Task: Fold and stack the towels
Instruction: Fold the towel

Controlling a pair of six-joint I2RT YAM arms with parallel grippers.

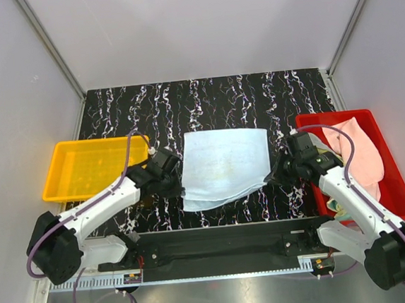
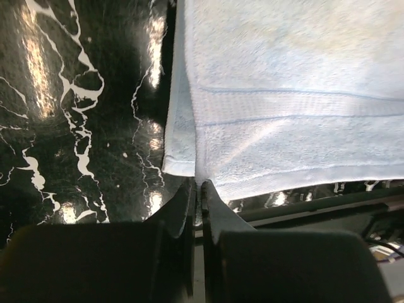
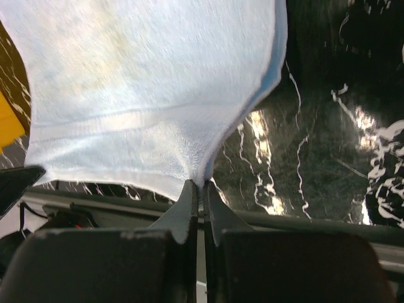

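The top external camera looks down from high above the near edge, far enough back to take in the whole black marbled surface (image 1: 113, 106). Each wrist camera sits close behind its own pair, the left fingers (image 2: 182, 218) and the right fingers (image 3: 218, 218), facing forward along them. All three views share the light blue towel (image 1: 225, 165) and the surface beside it.

Bright, glary tabletop (image 2: 35, 63); foreground perhaps blurred.

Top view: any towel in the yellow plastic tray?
No. The yellow plastic tray shows only its bare floor, while the pale pink cloth towel lies in the red plastic tray.
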